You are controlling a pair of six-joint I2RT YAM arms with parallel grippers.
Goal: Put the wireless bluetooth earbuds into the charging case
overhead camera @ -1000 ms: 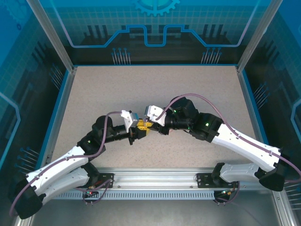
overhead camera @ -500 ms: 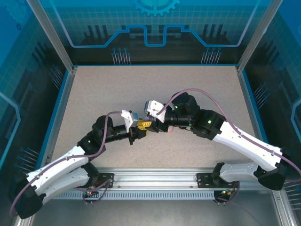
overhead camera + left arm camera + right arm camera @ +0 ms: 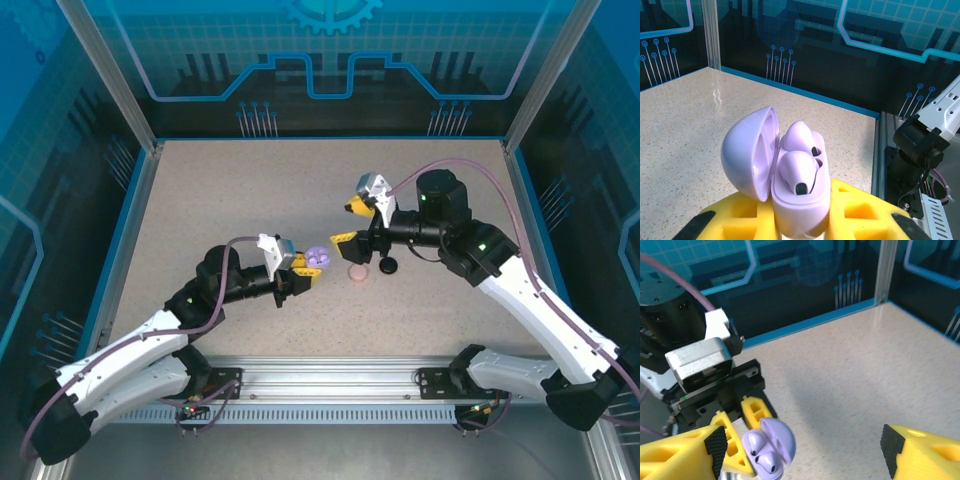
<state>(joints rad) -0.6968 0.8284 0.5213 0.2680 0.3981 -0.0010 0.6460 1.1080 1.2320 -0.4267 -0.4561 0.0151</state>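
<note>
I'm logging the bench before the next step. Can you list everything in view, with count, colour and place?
charging case: one, lilac, lid open, clamped in the left pincer near the table's middle
earbuds: two, lilac, seated side by side inside that case
round pink item: one, pink, lying on the table just right of the held case; too small to tell more
round black item: one, black, on the table beside the pink one
table: one, speckled beige
left pincer: one, yellow fingers, shut on the charging case
right pincer: one, yellow fingers, open, nothing held, near the pink and black items
</note>
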